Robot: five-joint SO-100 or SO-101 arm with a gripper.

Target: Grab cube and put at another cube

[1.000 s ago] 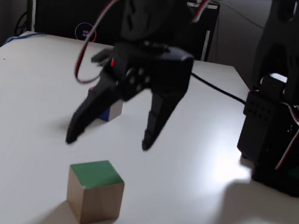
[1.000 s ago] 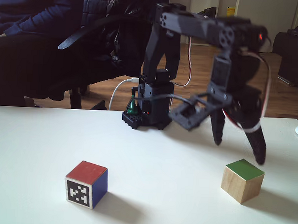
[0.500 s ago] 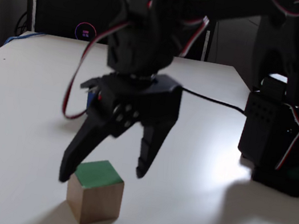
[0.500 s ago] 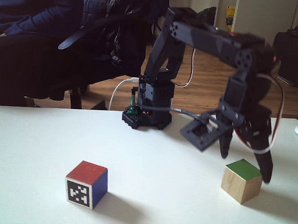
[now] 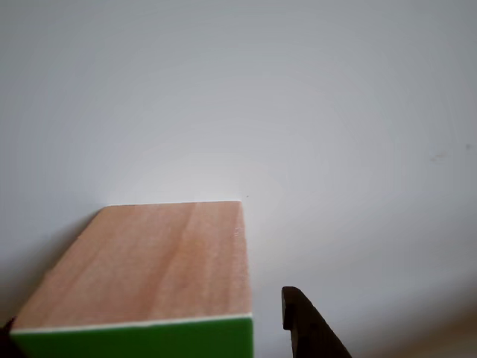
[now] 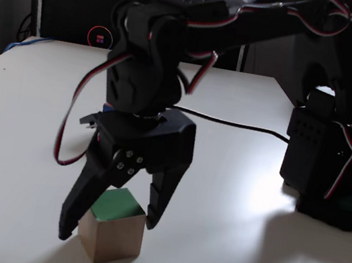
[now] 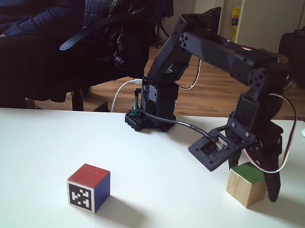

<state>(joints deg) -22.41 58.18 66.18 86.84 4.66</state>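
**Pincer astride the green-faced cube**

My pincer [image 6: 106, 227] stands spread wide, one finger on each side of the green-faced cube [image 6: 111, 230], gripping nothing. The cube sits on the white tabletop [image 6: 21, 118], green face up. In another fixed view, the red-topped cube with the black-and-white marker [image 7: 88, 188] rests well apart to the left of the green one.

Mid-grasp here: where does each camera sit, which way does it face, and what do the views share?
Other view: rides at the gripper, looking down at the cube; one finger shows.
A fixed view: raised above the table, arm base at right, gripper straddling the cube.
Another fixed view: across the table facing the base; marker cube at left.
All three share the green-faced cube.
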